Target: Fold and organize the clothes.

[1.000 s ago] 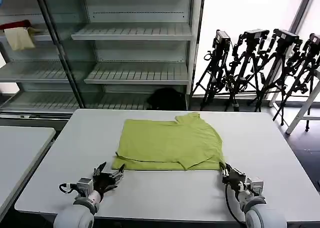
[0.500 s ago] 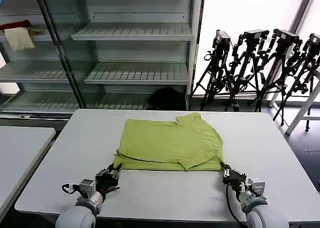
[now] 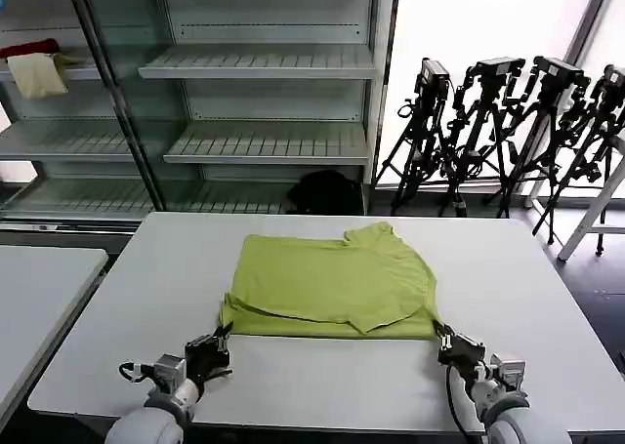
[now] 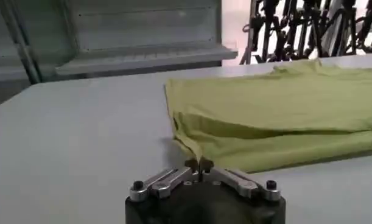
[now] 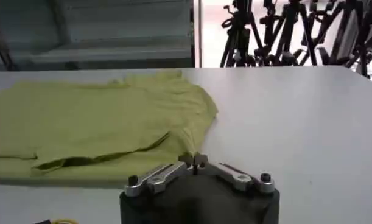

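The lime-green t-shirt (image 3: pixel 332 283) lies folded over in a rough rectangle on the white table (image 3: pixel 322 376), its near edge drawn toward me. My left gripper (image 3: pixel 221 335) is shut on the shirt's near left corner; in the left wrist view the t-shirt (image 4: pixel 277 115) tapers into the closed left gripper (image 4: pixel 200 163). At the near right corner my right gripper (image 3: pixel 443 341) is shut on the fabric. In the right wrist view the t-shirt (image 5: pixel 100 122) narrows to a point pinched in the right gripper (image 5: pixel 195 159).
Empty metal shelving (image 3: pixel 264 102) stands behind the table, with red and cream cloths (image 3: pixel 37 65) on a shelf at far left. Black tripods (image 3: pixel 508 132) cluster at the back right. A second table (image 3: pixel 39 298) sits to the left. A dark object (image 3: pixel 325 192) lies on the bottom shelf.
The left gripper, open a second ago, moved in and shut on the shirt's near left corner. Both grippers have since drawn back toward me, pulling the shirt's near edge along.
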